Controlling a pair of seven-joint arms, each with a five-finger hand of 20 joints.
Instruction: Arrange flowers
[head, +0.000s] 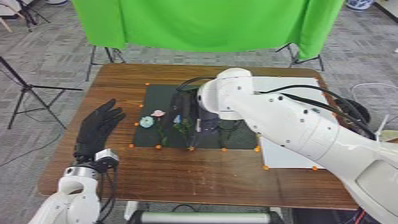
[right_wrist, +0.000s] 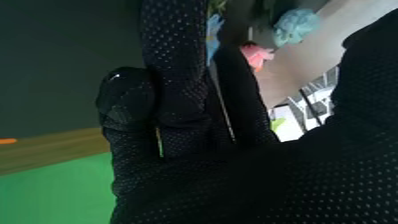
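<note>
One pink bloom (head: 158, 113), one pale-blue bloom (head: 147, 122) on dark mat (head: 156, 95), counter (head: 204, 175) beneath. Both just left of right robot hand (head: 183, 104), the nearer one. Its thumb stands apart from fingers; stem grip doubtful. Left robot hand (head: 96, 129): fingers straight.

The floor is found to be covered in mottled grey carpet (head: 160, 58). A brown wooden counter (head: 191, 175) is set upon it. Beyond the counter's far edge, a bright green cloth (head: 204, 25) is hung in loose folds, with thin black stand legs (head: 91, 60) seen beneath. A black tripod (head: 27, 87) is placed to the left. A blue-and-white pot (head: 360, 4) is noted at the far right. Even light is recorded.
</note>
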